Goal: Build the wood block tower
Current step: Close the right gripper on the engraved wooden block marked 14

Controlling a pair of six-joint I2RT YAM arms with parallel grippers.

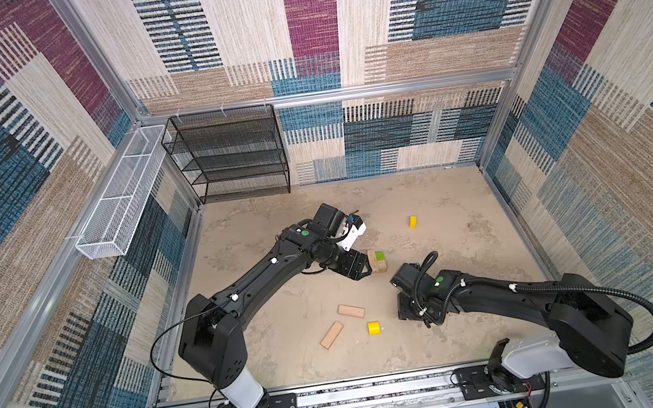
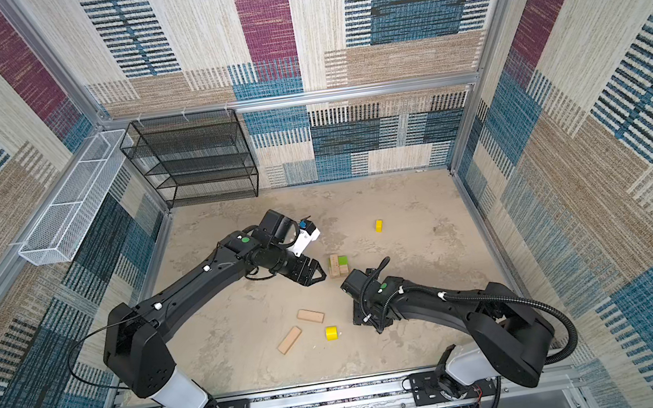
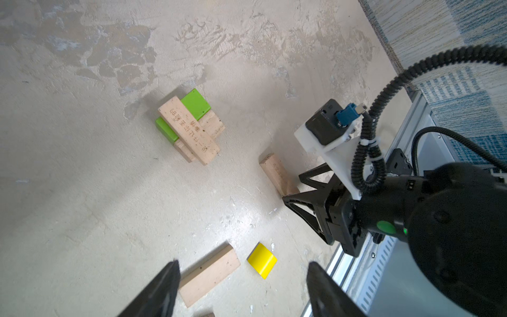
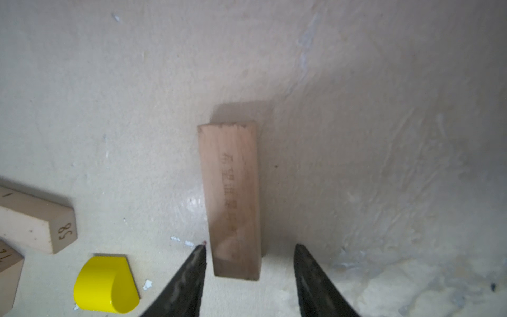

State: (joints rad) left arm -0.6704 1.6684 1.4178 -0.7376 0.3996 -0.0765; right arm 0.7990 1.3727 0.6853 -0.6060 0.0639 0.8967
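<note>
Your right claw [image 4: 250, 246] is down at the table [image 1: 467, 239] now, fingers spread and straddling the near end of a tan plank [image 4: 230, 189] that lies flat and points straight away from it. One finger sits just beside the plank's edge and the other stands clear with a gap, so nothing is pinched. Off to one side of that claw you've got a yellow block [image 4: 105, 284] with a rounded side, and just past it the end of another plank [image 4: 38, 222] marked 58. Your left claw [image 3: 243, 263] is spread wide too, holding nothing. Ahead of it stands the tower [image 3: 186, 126]: a green brick [image 3: 195, 103] and tan pieces underneath, with a lettered plank [image 3: 197, 140] laid across the top. That claw's tips are raised well above the table, still some way from the tower. A second yellow block [image 1: 413, 221] lies alone well beyond the tower, on the far side from both your claws.
</note>
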